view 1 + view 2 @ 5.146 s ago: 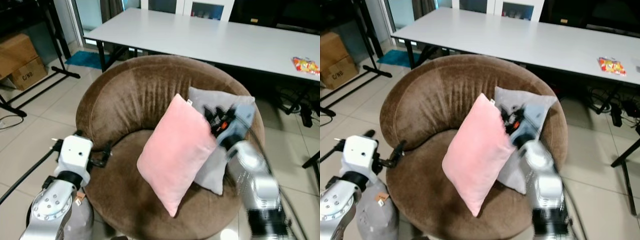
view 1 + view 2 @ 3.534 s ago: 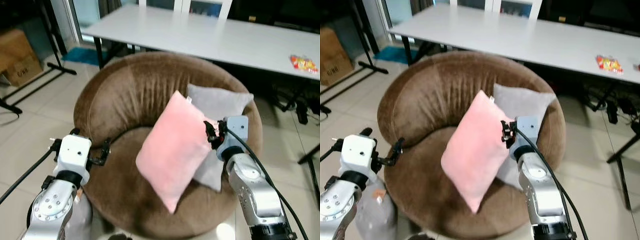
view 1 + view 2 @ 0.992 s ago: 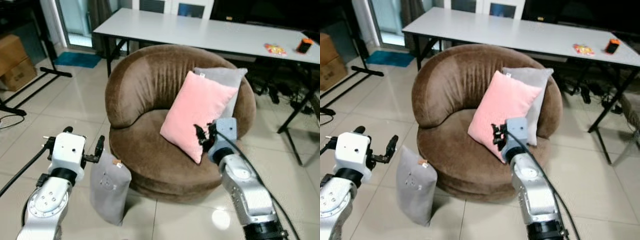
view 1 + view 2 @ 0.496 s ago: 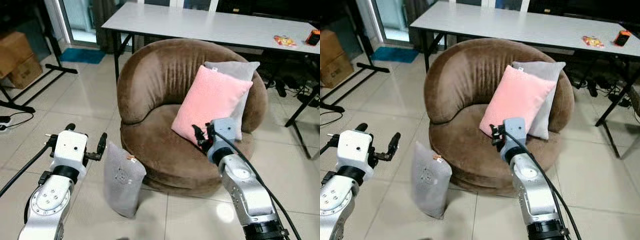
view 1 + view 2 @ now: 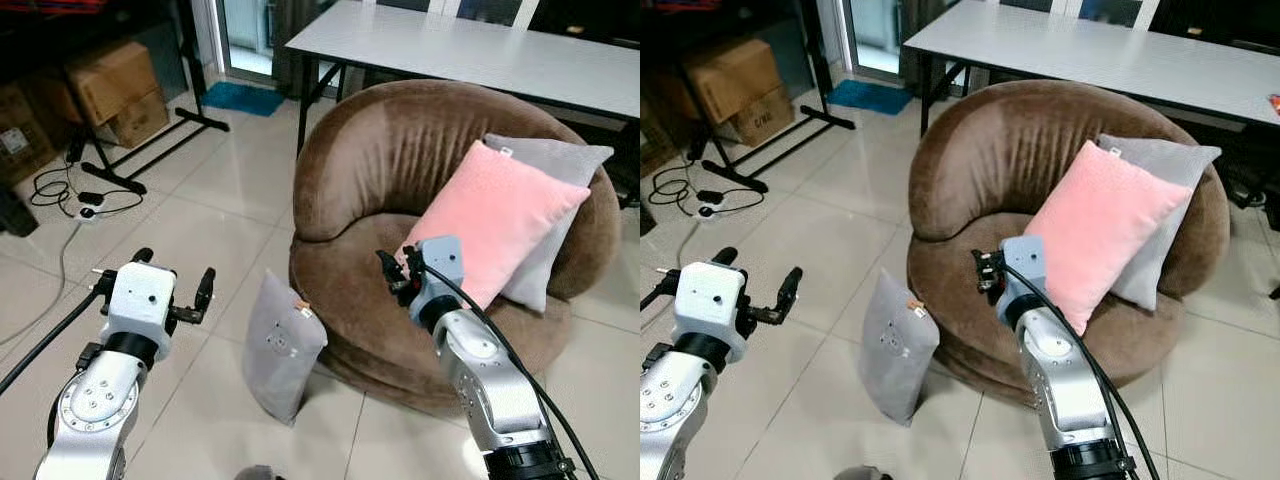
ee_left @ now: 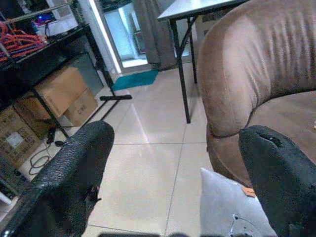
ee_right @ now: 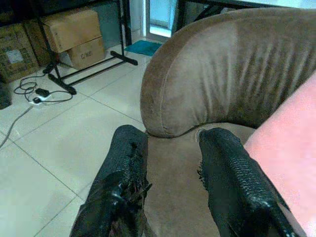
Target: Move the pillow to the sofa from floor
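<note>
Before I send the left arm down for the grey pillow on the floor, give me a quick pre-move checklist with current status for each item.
1. Grey pillow standing upright on the tiled floor, leaning on the round brown velvet sofa: ok.
2. Left gripper open and holding nothing: ok.
3. Left gripper lined up with the pillow: not ok, it hangs to the pillow's left, apart from it.
4. Right gripper free: ok, open over the seat, holding nothing.
5. Room on the sofa: ok, bare seat left of the pink pillow.
6. Floor cables away from the pillow: ok.
</note>
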